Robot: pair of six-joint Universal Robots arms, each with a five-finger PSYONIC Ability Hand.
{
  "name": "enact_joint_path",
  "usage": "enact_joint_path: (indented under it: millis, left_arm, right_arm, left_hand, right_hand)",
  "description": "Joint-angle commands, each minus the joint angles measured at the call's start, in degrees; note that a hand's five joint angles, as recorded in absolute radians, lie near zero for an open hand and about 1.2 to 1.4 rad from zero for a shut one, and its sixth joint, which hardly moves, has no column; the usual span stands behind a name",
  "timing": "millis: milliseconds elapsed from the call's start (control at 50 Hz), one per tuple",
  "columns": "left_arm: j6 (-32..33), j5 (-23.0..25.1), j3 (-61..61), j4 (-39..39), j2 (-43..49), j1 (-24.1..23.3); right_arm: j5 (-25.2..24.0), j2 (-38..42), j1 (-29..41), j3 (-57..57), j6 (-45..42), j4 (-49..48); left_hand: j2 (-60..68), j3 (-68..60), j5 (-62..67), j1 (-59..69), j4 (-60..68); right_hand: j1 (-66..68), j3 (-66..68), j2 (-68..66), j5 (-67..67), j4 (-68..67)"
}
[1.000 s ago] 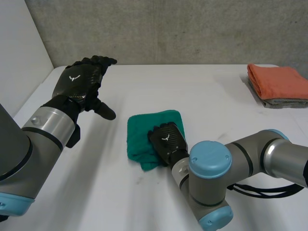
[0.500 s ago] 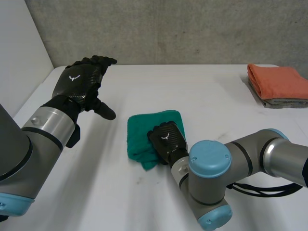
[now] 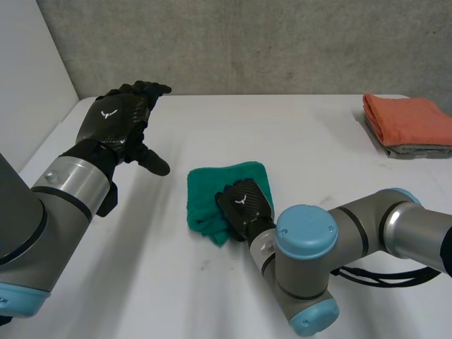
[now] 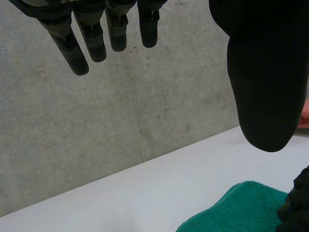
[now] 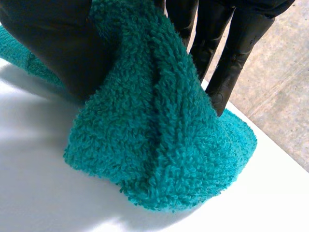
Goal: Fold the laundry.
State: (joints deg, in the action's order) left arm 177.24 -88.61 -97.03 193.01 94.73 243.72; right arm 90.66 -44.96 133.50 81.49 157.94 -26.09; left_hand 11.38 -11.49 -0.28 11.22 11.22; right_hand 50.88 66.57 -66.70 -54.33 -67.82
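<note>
Head view: right robot hand [image 3: 244, 205] grips towel [image 3: 206, 192] (seemingly).

This looks like a robotics lab rather than a home. A bare, rough grey concrete wall [image 3: 247, 42] backs a plain white desk [image 3: 304, 134]. A blank white side panel [image 3: 28, 78] flanks the desk, and two grey-jointed robot arms [image 3: 332, 240] reach over it.
</note>
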Motion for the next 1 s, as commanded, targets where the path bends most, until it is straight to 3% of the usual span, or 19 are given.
enact_joint_path:
  millis: [20,280,460,620,820,1000]
  left_arm:
    - [-0.05,0.01,0.0,0.0,-0.16,0.0]
    - [-0.14,0.01,0.09,0.0,-0.42,0.18]
    - [-0.14,0.01,0.18,0.0,-0.51,0.35]
    - [-0.14,0.01,0.27,0.09,-0.42,0.61]
    - [-0.14,0.01,0.53,0.26,-0.07,0.79]
    - [-0.05,0.01,0.71,0.26,0.2,0.88]
  right_arm:
    - [-0.05,-3.63,-0.17,0.07,0.0,0.16]
    - [-0.4,-14.18,-3.6,-0.45,-1.84,2.7]
    - [-4.08,-17.09,-10.01,-7.21,-4.57,16.23]
    - [-10.77,-16.91,-17.83,-14.34,-4.48,27.66]
    - [-15.78,-14.54,-26.27,-21.02,-4.22,28.72]
    - [-18.5,-6.81,-32.07,-30.68,-4.04,28.63]
  left_hand:
    - [-1.33,1.45,0.33,-1.17,-1.17]
    - [-1.33,1.45,0.33,-1.17,-1.17]
    - [-1.33,1.45,0.33,-1.17,-1.17]
    - [-1.33,1.45,0.33,-1.17,-1.17]
    - [-1.33,1.45,0.33,-1.17,-1.17]
    - [-1.33,1.45,0.33,-1.17,-1.17]
  right_hand:
    - [29.12,13.43,-13.3,-15.67,-12.18]
    - [29.12,13.43,-13.3,-15.67,-12.18]
    - [29.12,13.43,-13.3,-15.67,-12.18]
    - [29.12,13.43,-13.3,-15.67,-12.18]
    - [29.12,13.43,-13.3,-15.67,-12.18]
    - [29.12,13.43,-13.3,-15.67,-12.18]
